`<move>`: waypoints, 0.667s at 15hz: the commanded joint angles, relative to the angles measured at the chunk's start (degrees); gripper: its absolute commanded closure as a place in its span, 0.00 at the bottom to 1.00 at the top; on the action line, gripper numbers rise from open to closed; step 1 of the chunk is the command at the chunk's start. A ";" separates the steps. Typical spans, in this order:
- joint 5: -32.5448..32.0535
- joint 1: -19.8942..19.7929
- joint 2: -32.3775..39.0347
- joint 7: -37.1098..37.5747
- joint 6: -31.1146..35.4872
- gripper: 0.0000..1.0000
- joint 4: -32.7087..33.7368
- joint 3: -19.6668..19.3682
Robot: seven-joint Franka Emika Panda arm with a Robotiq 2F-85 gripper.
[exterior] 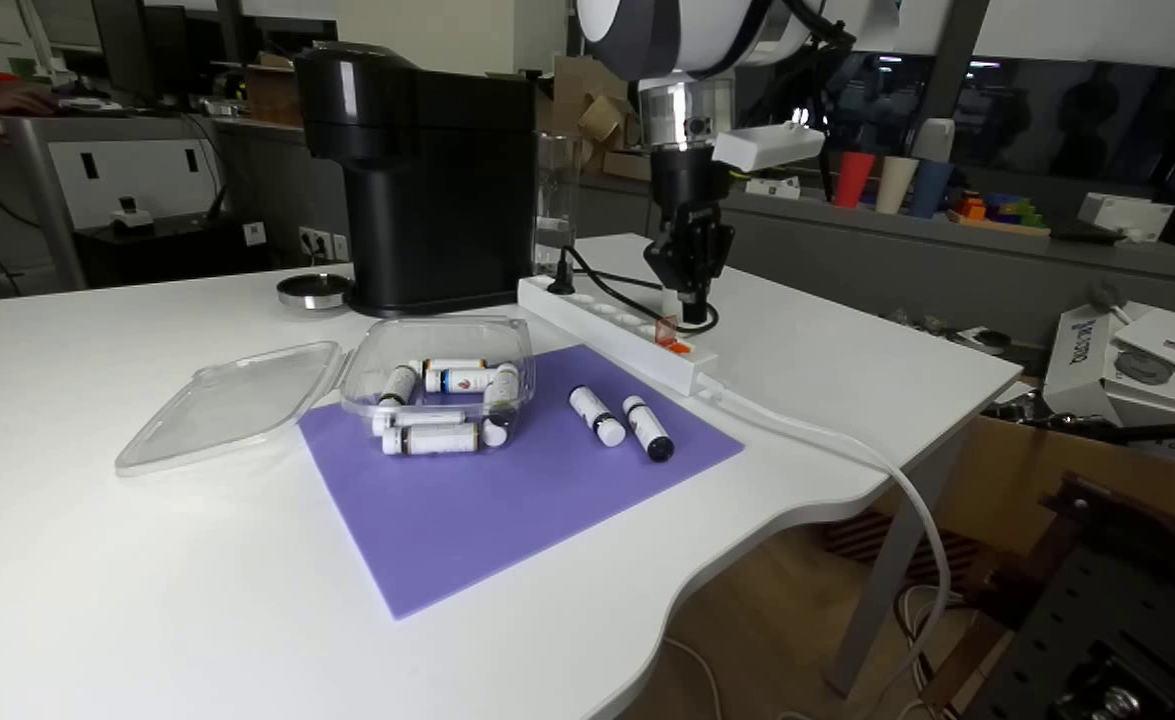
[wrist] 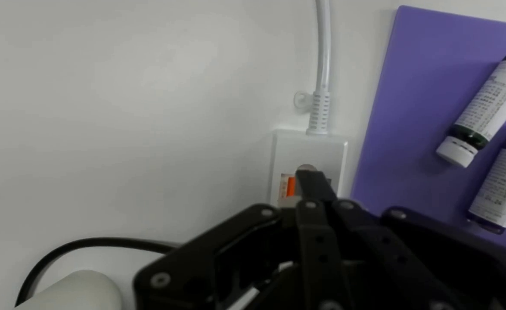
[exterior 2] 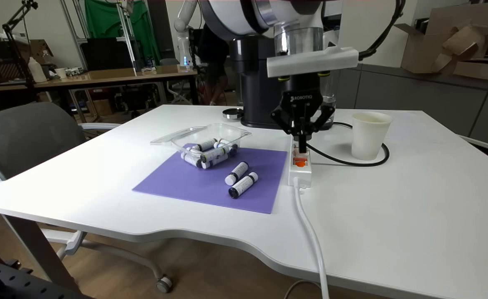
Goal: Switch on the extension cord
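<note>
Extension cord, a long, narrow, flat white plastic power strip [exterior: 607,335], lies on the white table [exterior 2: 393,228], just beside a purple mat [exterior 2: 177,182]. Above its small orange plastic switch [exterior 2: 300,163] points the black metal hand [exterior 2: 302,147], clenched, with nothing visible inside; I cannot tell whether it touches. Lining up looks done; the press seems left, though the switch's state is unreadable. Left to right around it: a clear plastic tub [exterior 2: 208,132] holding white cylinders [exterior 2: 214,154], two loose white-and-black cylinders [exterior 2: 244,185], a black coffee machine [exterior 2: 260,99], a see-through reddish flap [exterior: 666,329] standing by the switch, which might hinder the press, a black cable [exterior 2: 358,165], a white cup [exterior 2: 369,137].
</note>
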 commanded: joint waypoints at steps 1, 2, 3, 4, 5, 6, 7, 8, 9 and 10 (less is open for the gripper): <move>-0.18 -1.50 0.98 -0.69 0.45 1.00 0.77 0.98; -0.01 -1.67 1.25 -0.77 0.41 1.00 0.97 1.10; -0.04 -1.75 1.61 -0.67 0.54 1.00 1.26 1.11; -0.11 -1.80 1.95 -0.59 0.70 1.00 1.52 1.11; -0.14 -1.88 2.38 -0.50 0.92 1.00 1.88 1.11; -0.15 -1.98 2.76 -0.48 0.91 1.00 2.22 1.18; -0.12 -2.06 3.15 -0.47 0.93 1.00 2.55 1.27; -0.01 -2.16 3.59 -0.49 0.88 1.00 2.95 1.43; -0.05 -2.15 3.99 -0.44 0.91 1.00 3.25 1.50; -0.10 -2.10 4.38 -0.32 0.99 1.00 3.56 1.53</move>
